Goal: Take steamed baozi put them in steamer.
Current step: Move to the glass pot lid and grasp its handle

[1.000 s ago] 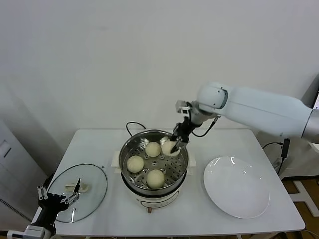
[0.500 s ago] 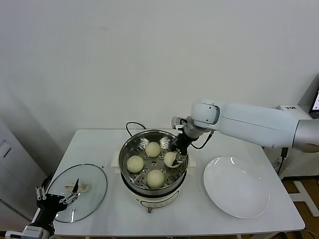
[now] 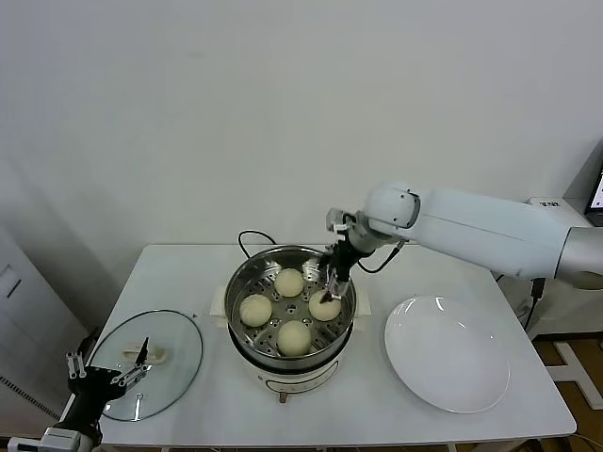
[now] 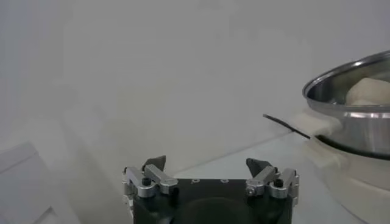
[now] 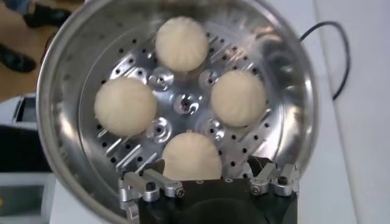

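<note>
The steamer [image 3: 243, 292] stands mid-table, and four baozi lie on its perforated floor: far [image 3: 289, 281], left [image 3: 255, 309], near [image 3: 294, 336] and right [image 3: 324, 306]. My right gripper [image 3: 333, 281] hangs open just above the right bun, apart from it. In the right wrist view the open gripper [image 5: 207, 164] hangs over that bun [image 5: 191, 155], with the other three [image 5: 181, 42] [image 5: 125, 106] [image 5: 238, 98] around the steamer floor [image 5: 183, 103]. My left gripper [image 3: 135, 363] is open and empty, held up at the table's left corner; it also shows in the left wrist view [image 4: 206, 163].
A glass lid [image 3: 174, 339] lies on the table's left, under the left gripper. A white plate [image 3: 448, 353] lies at the right. A black cord [image 3: 247, 237] runs behind the steamer. The left wrist view shows the steamer's side [image 4: 359, 125].
My right gripper lowered the fourth bun onto the steamer floor at the right, let it go and rose slightly. The left arm stayed still.
</note>
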